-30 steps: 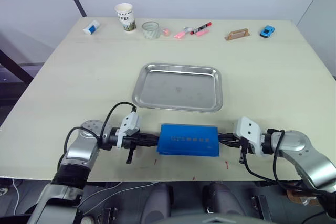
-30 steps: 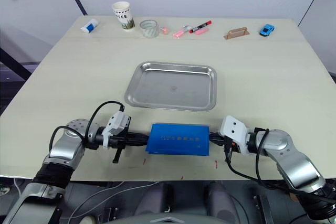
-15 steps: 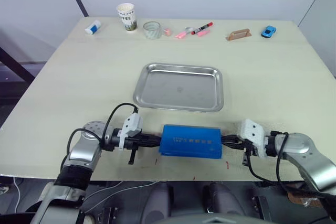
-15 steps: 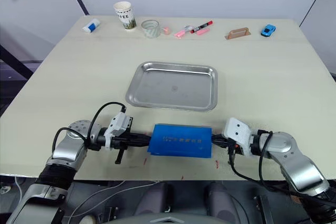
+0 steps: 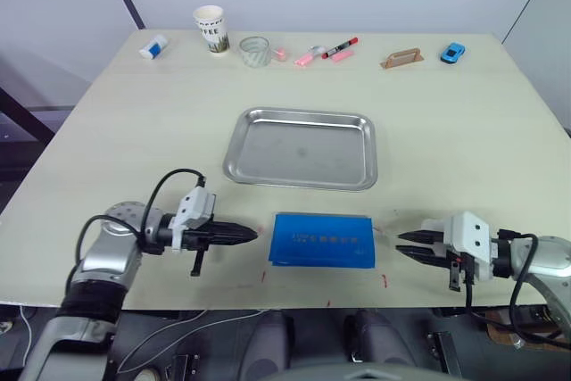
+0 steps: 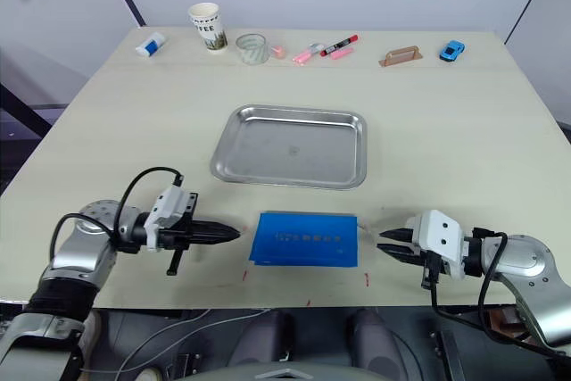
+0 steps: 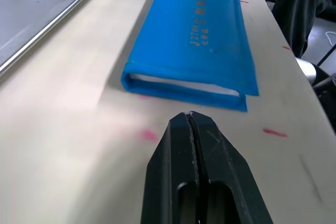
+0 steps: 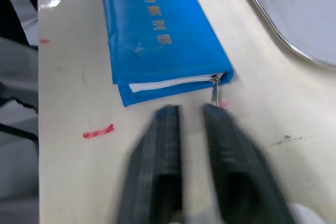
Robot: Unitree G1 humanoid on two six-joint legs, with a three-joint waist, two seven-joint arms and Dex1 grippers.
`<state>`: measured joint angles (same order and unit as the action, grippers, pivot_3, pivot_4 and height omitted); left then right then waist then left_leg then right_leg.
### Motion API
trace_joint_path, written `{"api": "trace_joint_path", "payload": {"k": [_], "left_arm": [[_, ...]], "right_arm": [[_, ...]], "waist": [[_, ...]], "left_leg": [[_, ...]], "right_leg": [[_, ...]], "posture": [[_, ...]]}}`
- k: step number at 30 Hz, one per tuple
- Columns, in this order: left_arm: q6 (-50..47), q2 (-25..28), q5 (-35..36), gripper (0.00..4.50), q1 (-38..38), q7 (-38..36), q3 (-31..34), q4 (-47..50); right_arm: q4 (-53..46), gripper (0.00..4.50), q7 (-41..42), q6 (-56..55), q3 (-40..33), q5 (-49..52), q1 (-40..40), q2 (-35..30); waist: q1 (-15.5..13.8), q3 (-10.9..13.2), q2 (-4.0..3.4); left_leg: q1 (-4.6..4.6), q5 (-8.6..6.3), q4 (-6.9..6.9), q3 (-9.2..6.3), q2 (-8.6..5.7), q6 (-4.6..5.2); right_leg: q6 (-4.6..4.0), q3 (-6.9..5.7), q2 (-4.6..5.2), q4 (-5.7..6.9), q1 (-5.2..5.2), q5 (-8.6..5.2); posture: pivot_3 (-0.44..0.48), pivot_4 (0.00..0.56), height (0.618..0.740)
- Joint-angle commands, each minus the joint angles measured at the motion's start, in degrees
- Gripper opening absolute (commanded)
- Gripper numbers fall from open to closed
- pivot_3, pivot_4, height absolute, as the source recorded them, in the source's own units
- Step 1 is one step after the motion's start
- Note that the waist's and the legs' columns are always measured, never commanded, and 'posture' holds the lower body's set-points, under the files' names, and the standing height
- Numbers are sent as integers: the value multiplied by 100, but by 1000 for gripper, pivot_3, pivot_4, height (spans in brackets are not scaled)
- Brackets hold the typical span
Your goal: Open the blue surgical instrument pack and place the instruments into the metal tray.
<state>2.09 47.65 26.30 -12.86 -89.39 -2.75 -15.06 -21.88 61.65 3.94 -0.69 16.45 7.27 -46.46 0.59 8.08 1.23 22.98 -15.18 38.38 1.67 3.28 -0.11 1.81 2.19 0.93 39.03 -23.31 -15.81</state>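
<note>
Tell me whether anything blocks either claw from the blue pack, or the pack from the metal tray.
Nothing visible does. Bare table lies between the left claw and the blue pack, between the right claw and the pack, and between the pack and the metal tray.

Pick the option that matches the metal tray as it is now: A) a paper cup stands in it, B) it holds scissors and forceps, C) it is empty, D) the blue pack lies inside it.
C: the metal tray shows only bare steel, and the blue surgical instrument pack lies closed on the table in front of it.
</note>
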Motion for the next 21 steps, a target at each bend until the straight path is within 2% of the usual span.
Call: {"api": "trace_joint_path", "payload": {"k": [1, 4, 7, 8, 11, 21], "left_arm": [[159, 378, 630, 251, -2, -311, 10, 483], [279, 587, 886, 1241, -32, -311, -32, 684], [539, 838, 1011, 2930, -50, -311, -185, 861], [676, 943, 1026, 3204, -56, -311, -275, 920], [964, 1134, 1071, 4455, -151, -311, -490, 1011], [1047, 1198, 1158, 4455, -410, -311, -789, 1058]], "right_arm": [[196, 2915, 86, -1026, 94, -212, -175, 193], [497, 4400, 47, -1820, 245, -538, -285, 353], [734, 4500, -71, -2386, 361, -865, -424, 424], [813, 4500, -87, -2533, 410, -965, -487, 428], [1137, 4500, -290, -3122, 526, -1391, -681, 466], [1914, 4500, -836, -4835, 883, -2106, -1151, 494]], "waist": [[-12, 2, 2], [-17, 3, 2], [-18, 5, -1], [-15, 5, -1], [-11, 8, -4], [-17, 13, -6]], "left_leg": [[0, 0, 0, -1, 0, 0], [-1, 0, 0, 3, 0, 0], [-1, 0, 0, 6, 0, 0], [-2, 0, 1, 7, 0, 0], [-5, 0, -1, 8, 1, 0], [-5, 0, 0, 14, 0, 0]], "right_leg": [[0, -1, 0, 0, 0, 0], [0, 0, 1, 1, 0, 0], [0, 2, 2, 1, 0, 0], [0, 4, 1, 1, 0, 0], [-1, 6, -1, 2, 0, 0], [-1, 11, -1, 2, -1, 0]], "posture": [[0, 150, 728], [0, 150, 728], [0, 150, 728], [0, 150, 728], [0, 150, 728], [0, 150, 728]]}}
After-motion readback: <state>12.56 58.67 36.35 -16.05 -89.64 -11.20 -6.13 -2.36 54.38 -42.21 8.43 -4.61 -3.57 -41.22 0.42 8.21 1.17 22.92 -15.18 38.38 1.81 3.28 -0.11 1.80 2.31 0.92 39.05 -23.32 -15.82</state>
